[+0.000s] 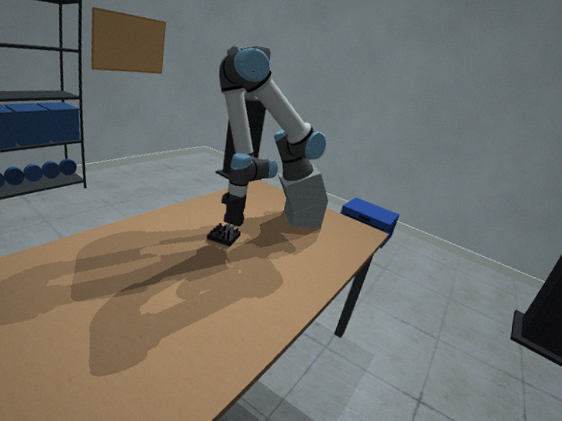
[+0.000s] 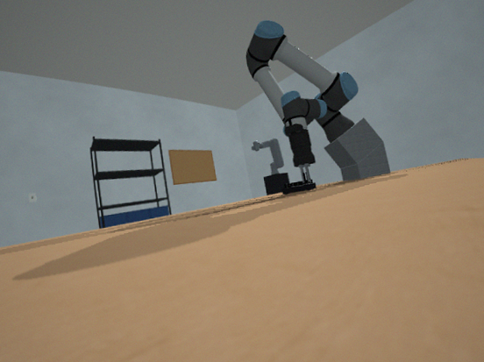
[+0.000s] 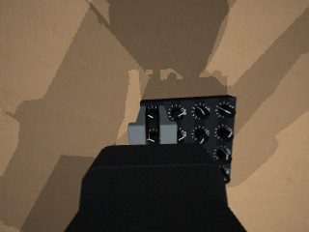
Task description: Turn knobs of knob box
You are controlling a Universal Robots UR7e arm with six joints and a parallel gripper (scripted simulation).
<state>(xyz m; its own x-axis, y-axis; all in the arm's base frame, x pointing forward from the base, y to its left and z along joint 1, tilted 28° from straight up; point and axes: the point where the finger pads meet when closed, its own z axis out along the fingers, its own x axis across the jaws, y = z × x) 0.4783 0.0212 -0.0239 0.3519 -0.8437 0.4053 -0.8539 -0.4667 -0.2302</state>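
Note:
The black knob box (image 1: pixel 218 236) (image 2: pixel 295 188) (image 3: pixel 210 127) stands on the wooden table (image 1: pixel 103 325) near the arm's base. In the wrist view it shows rows of black knobs with white lines; the printed names are too small to read. My gripper (image 1: pixel 231 224) (image 2: pixel 306 176) (image 3: pixel 153 115) points straight down onto the box, with its grey fingers closed on either side of a knob in the left column at the box's corner, which I take for A4. The gripper body hides the near part of the box.
The arm's grey base (image 1: pixel 303 200) stands on the table just behind the box. A blue case (image 1: pixel 369 215) sits at the table's far corner. A black shelf rack (image 1: pixel 22 98) and a black pillar (image 1: pixel 558 294) stand on the floor, away from the table.

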